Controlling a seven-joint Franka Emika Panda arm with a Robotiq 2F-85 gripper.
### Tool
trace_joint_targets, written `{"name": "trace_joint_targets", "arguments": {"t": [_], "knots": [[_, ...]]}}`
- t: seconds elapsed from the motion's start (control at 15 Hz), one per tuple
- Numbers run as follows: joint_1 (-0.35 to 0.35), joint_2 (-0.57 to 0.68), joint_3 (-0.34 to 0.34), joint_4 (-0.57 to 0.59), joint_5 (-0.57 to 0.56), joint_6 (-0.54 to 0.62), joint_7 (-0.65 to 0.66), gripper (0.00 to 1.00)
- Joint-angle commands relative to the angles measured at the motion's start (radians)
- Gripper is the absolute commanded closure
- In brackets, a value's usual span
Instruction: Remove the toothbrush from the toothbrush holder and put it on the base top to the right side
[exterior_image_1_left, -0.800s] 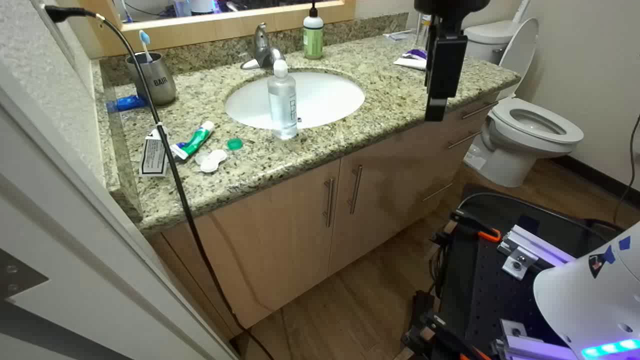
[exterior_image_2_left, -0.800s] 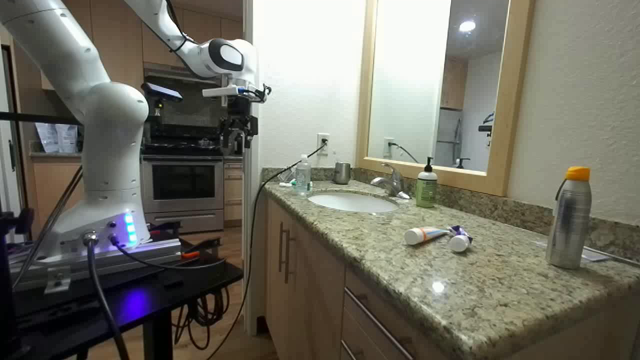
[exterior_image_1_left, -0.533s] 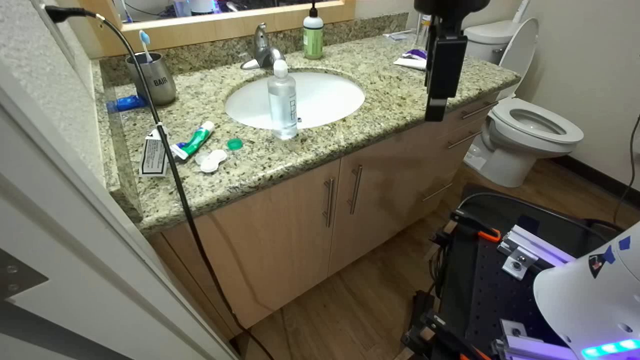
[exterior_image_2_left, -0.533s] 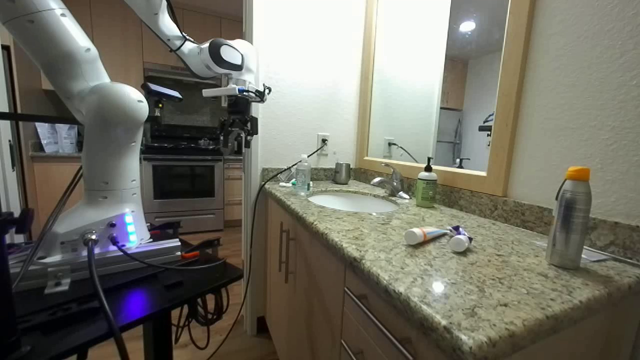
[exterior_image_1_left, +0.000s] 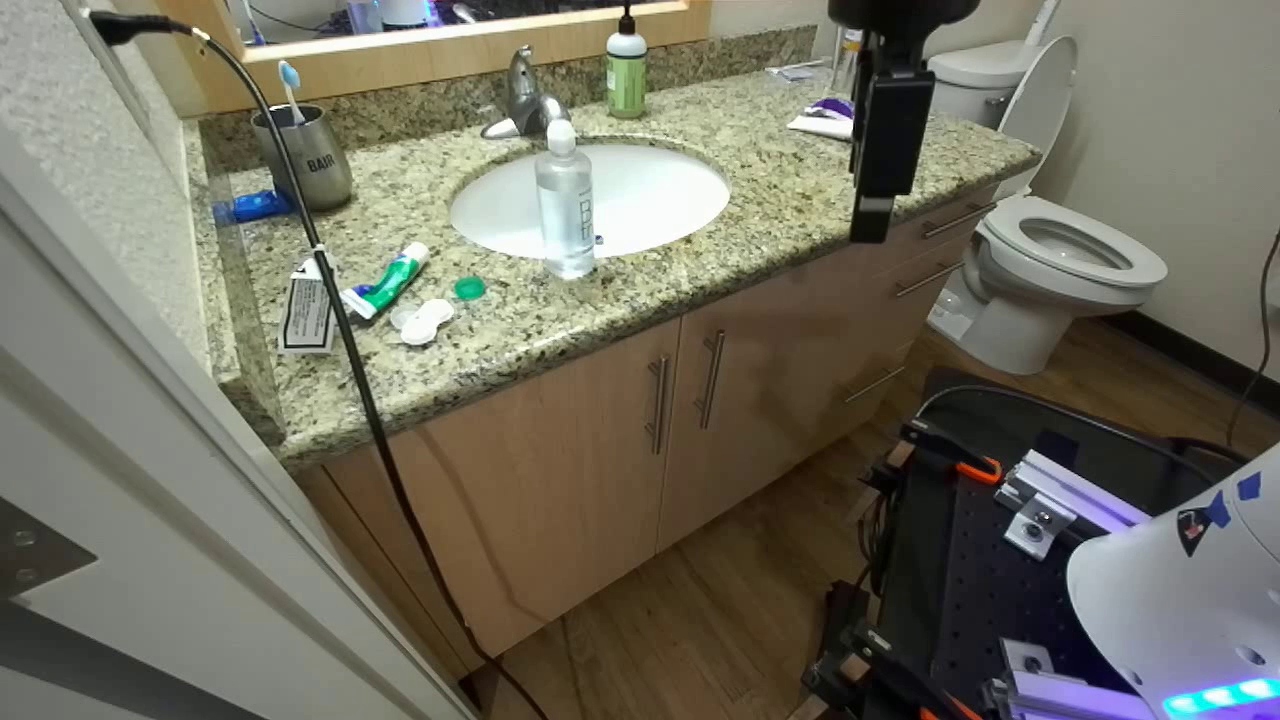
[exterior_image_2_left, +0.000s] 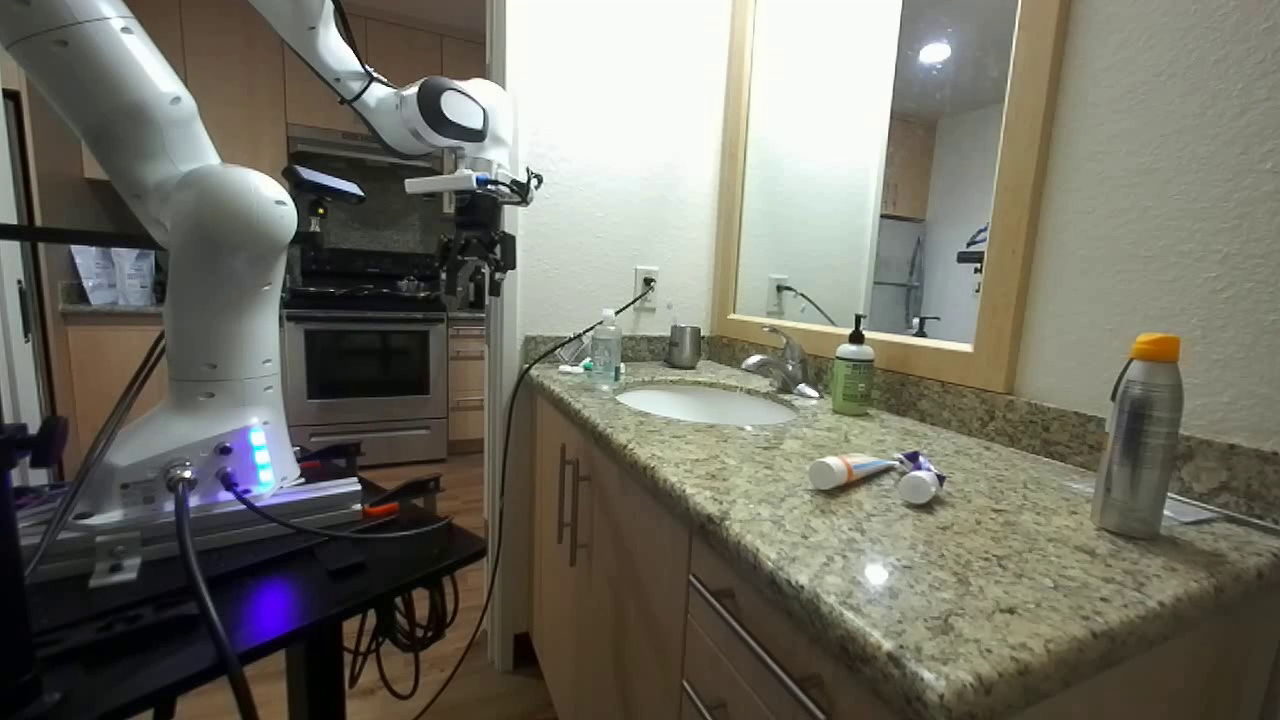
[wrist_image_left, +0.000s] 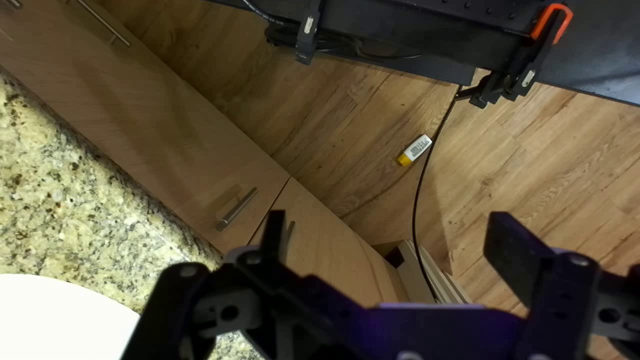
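Note:
The toothbrush (exterior_image_1_left: 291, 92) stands upright in the toothbrush holder (exterior_image_1_left: 322, 165), a metallic grey-brown cup at the back corner of the counter. Its blue-and-white head rises above the rim; its lower part is hidden inside. The holder also shows in an exterior view (exterior_image_2_left: 684, 347), beside the wall. The base top (exterior_image_1_left: 790, 185) is speckled granite with an oval white sink; it also shows in the wrist view (wrist_image_left: 65, 200). My gripper (wrist_image_left: 387, 220) is open and empty, fingers wide apart, pointing down over floor and cabinet doors, well away from the holder. It shows in both exterior views (exterior_image_1_left: 872, 215) (exterior_image_2_left: 475, 285).
A black cable (exterior_image_1_left: 345, 330) hangs from the wall outlet across the holder's front. A clear bottle (exterior_image_1_left: 567, 215), green toothpaste tube (exterior_image_1_left: 392, 282), soap pump (exterior_image_1_left: 627, 75) and faucet (exterior_image_1_left: 527, 100) stand or lie on the counter. Toothpaste tubes (exterior_image_2_left: 850, 470) and a steel bottle (exterior_image_2_left: 1140, 450) are farther along.

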Motion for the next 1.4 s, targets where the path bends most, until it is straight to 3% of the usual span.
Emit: {"name": "trace_joint_targets", "arguments": {"t": [0.0, 0.27, 0.47, 0.73, 0.93, 1.07, 1.13, 1.33], "knots": [[-0.001, 0.000, 0.001, 0.001, 0.001, -0.002, 0.000, 0.00], [-0.001, -0.001, -0.003, 0.004, 0.007, 0.022, 0.000, 0.00], [0.029, -0.021, -0.021, 0.024, 0.120, 0.147, 0.009, 0.00], [0.070, -0.008, 0.005, 0.126, 0.247, 0.279, 0.036, 0.00], [0.075, 0.030, 0.019, 0.236, 0.202, 0.398, 0.008, 0.00], [0.072, -0.001, 0.013, 0.250, 0.198, 0.496, 0.014, 0.00], [0.079, -0.008, 0.015, 0.228, 0.210, 0.432, 0.029, 0.00], [0.066, -0.003, 0.018, 0.243, 0.185, 0.451, 0.027, 0.00]]}}
